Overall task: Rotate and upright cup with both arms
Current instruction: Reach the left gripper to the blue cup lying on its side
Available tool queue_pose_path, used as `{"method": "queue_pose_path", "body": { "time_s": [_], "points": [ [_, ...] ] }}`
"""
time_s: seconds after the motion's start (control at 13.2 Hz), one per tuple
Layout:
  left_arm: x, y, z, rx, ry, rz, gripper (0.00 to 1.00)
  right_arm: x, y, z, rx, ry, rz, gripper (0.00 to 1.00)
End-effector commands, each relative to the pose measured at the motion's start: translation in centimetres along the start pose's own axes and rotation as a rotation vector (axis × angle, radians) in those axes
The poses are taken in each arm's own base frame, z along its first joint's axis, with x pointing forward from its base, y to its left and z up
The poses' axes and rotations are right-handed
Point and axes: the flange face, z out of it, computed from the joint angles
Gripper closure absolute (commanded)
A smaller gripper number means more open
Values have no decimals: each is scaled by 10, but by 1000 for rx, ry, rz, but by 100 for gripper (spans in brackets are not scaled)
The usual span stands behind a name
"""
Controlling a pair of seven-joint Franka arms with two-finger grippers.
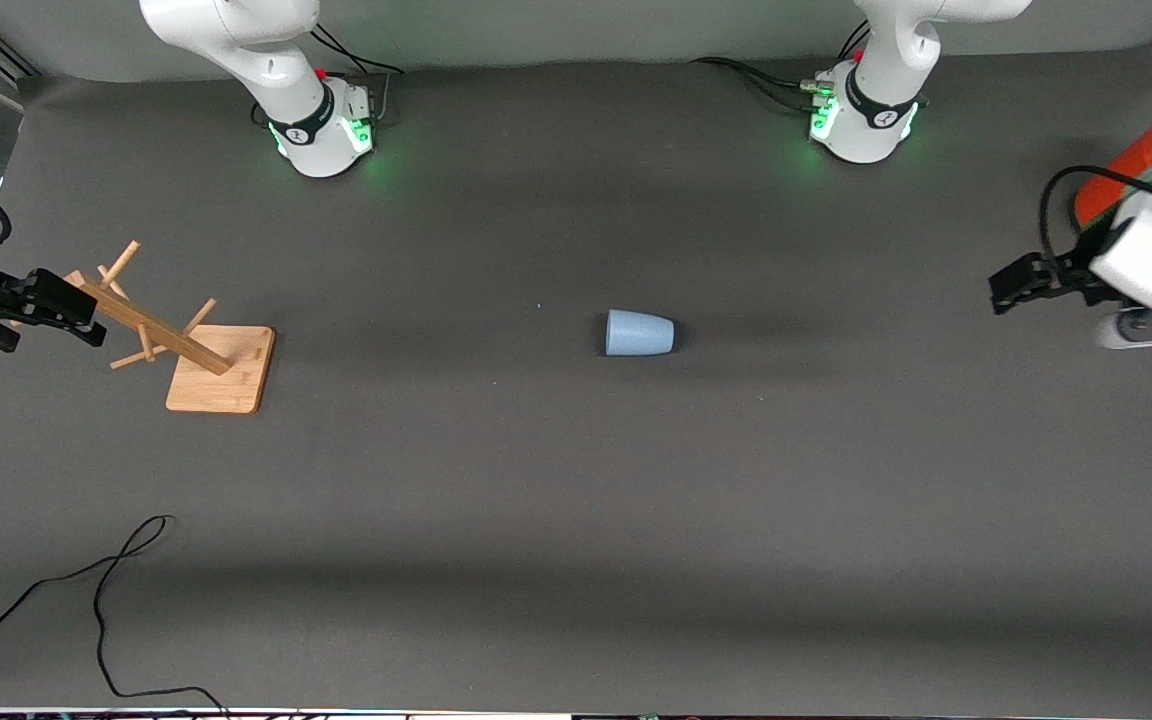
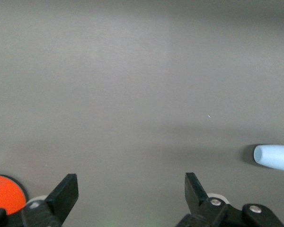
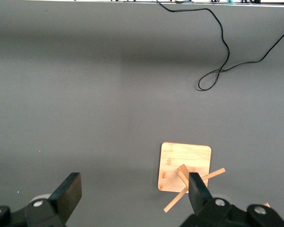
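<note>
The pale blue cup lies on its side in the middle of the dark table, its wider rim toward the right arm's end. It also shows at the edge of the left wrist view. My left gripper hangs open and empty over the left arm's end of the table, well apart from the cup; its jaws stand wide. My right gripper hangs open and empty over the right arm's end, by the top of a wooden rack; its jaws stand wide too.
A wooden peg rack on a square base stands at the right arm's end, also in the right wrist view. An orange cylinder stands by the left gripper. A black cable lies near the table's front edge.
</note>
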Motion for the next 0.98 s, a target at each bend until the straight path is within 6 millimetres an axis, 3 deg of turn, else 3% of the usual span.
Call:
{"method": "queue_pose_path", "body": {
  "time_s": [0.0, 0.15, 0.23, 0.3, 0.53, 0.68, 0.91],
  "points": [
    [-14, 74, -5, 24, -15, 16, 0, -6, 3, -8, -11, 3, -15, 0],
    [-37, 162, 11, 84, -12, -67, 0, -7, 2, -7, -10, -8, -16, 0],
    [-48, 205, 27, 139, -3, -40, 0, -7, 3, -7, -11, -6, -16, 0],
    [-53, 236, 55, 192, -24, 9, 0, -7, 3, -6, -11, -9, -18, 0],
    [-122, 348, 82, 278, 22, 97, 0, -7, 5, -4, -12, -16, -23, 0],
    [-146, 408, 115, 324, 33, 71, 0, -13, 7, -1, -10, -64, -18, 0],
    [-150, 479, 187, 428, 38, 55, 0, -20, 11, -1, -8, -100, -1, 0]
  ]
}}
